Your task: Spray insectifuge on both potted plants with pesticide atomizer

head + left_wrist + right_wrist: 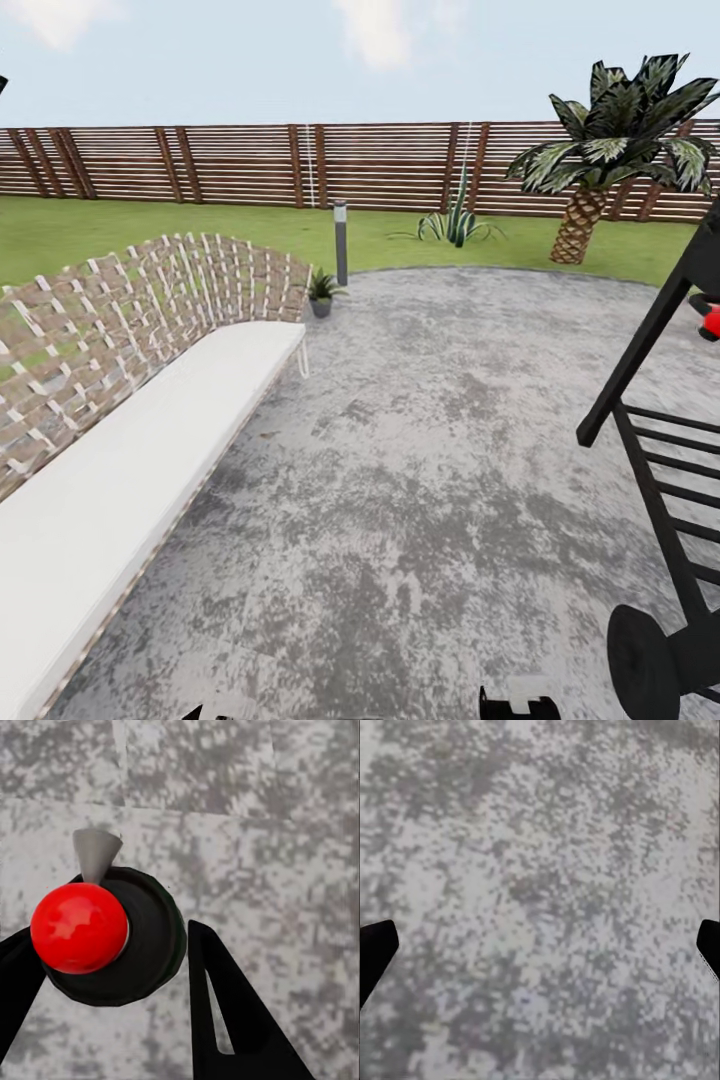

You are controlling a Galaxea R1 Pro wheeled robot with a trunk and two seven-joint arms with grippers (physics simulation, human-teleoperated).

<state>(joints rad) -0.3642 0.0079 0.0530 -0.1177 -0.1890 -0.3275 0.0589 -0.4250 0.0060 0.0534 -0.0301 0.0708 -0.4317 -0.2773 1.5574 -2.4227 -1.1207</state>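
Looking forward and down from the head, the view takes in grey mottled paving [430, 470] running out to a green lawn [90, 225] and a brown slat fence [240, 165] under a pale sky; a woven bench [130, 330] with a long white cushion [130, 470] lines the left side, and just past its far end a potted plant [322, 290] sits at the paving's edge, close beside a grey bollard lamp [341, 240]; farther back stand a spiky agave [455, 222] and a palm [610, 150] before the fence; a black slatted frame [660, 440] with a wheel rises along the right edge, a small red piece showing beside it; at the bottom edge small dark robot parts just poke in, too little to read.

Turning to the left wrist view, the left gripper [112, 982] points down at the paving; its two black fingers [229, 1012] stand on either side of the pesticide atomizer [112, 937], seen from above as a round black head with a red ball and a grey cone nozzle; the fingers close in on the bottle and appear to hold it clear of the ground.

In the right wrist view, the right gripper [540, 949] also faces straight down over the paving; its black fingertips [375, 949] show at opposite edges, spread wide apart with nothing between them.
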